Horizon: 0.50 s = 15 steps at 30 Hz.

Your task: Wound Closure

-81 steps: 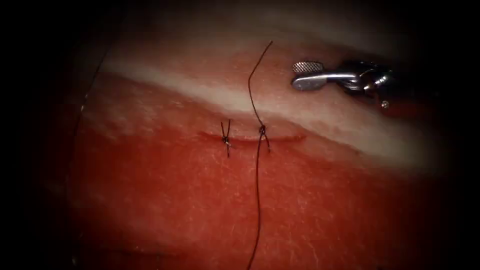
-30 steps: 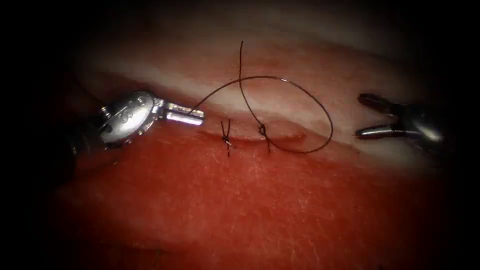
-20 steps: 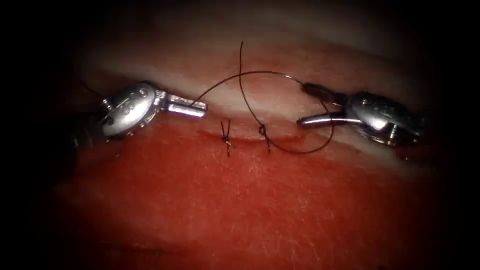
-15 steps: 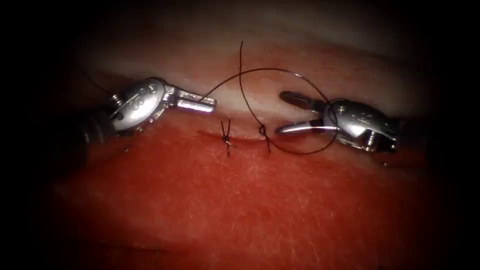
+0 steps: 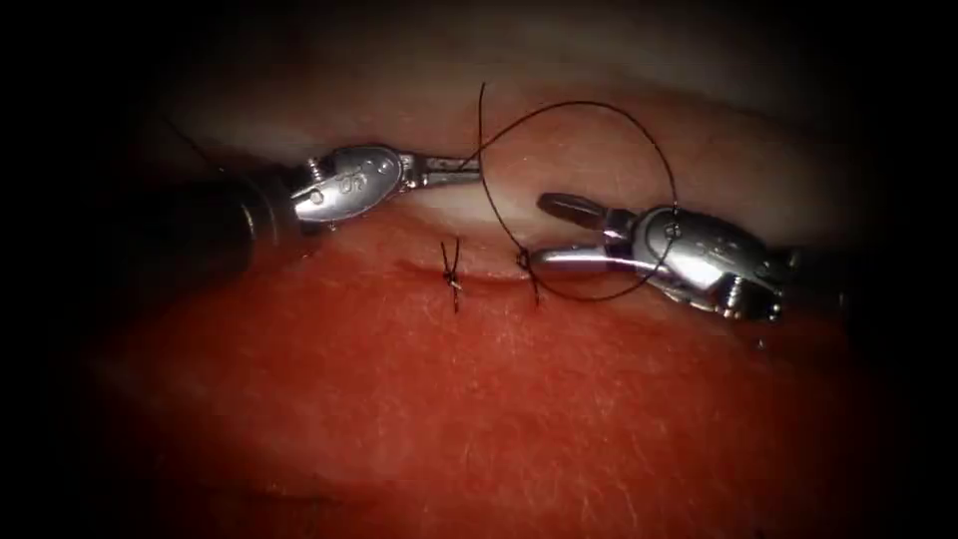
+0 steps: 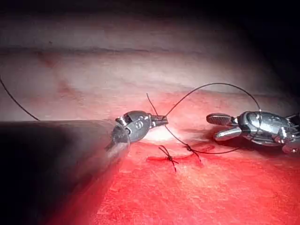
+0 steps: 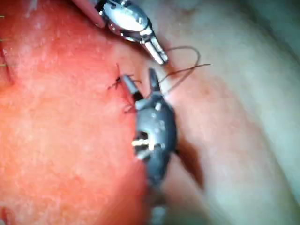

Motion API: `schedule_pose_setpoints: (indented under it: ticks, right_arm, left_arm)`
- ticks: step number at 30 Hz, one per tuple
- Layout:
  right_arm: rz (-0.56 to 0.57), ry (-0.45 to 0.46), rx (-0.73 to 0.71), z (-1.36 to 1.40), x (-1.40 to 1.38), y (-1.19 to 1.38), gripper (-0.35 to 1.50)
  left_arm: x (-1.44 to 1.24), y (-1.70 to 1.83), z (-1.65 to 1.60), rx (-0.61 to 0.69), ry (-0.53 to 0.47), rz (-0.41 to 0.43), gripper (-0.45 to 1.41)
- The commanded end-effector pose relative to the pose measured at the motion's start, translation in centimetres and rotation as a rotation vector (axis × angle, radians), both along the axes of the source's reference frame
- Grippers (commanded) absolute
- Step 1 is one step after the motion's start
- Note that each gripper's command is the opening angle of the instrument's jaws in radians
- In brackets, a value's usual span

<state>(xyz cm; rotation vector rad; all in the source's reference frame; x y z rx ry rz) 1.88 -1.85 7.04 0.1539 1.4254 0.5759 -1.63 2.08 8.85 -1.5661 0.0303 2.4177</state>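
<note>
On the tissue (image 5: 479, 399), the left tool (image 5: 461, 168) has its jaws clamped on the thread (image 5: 589, 105), which loops around the right tool (image 5: 544, 232) (jaws apart, holding nothing) beside the second of 2 knots (image 5: 523, 262) on the cut (image 5: 489, 279).

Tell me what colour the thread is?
The thread is dark, nearly black. It shows best in the endoscope view, looping from the left tool.

Light pools at the centre of the endoscope view, fading to black at the edges. Glare flashes off both metal tools. The tissue (image 7: 70, 140) in the right wrist view is blurred.
</note>
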Motion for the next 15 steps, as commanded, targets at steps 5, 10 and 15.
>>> schedule_pose_setpoints:
  ticks: [5, 10, 15]
  right_arm:
    - [0.038, -0.006, 0.015, -0.03, 0.19, 0.27, 0.50]
    - [0.073, -0.018, 0.028, -0.05, 0.27, 0.46, 0.69]
    - [0.083, -0.021, 0.026, -0.02, 0.36, 0.49, 0.82]
  left_arm:
    - [-0.08, -0.25, -0.06, -0.035, 0.077, 0.042, -0.45]
    - [-0.17, -0.54, -0.36, -0.074, 0.140, 0.087, -0.45]
    - [-0.28, -0.71, -0.69, -0.104, 0.189, 0.115, -0.45]
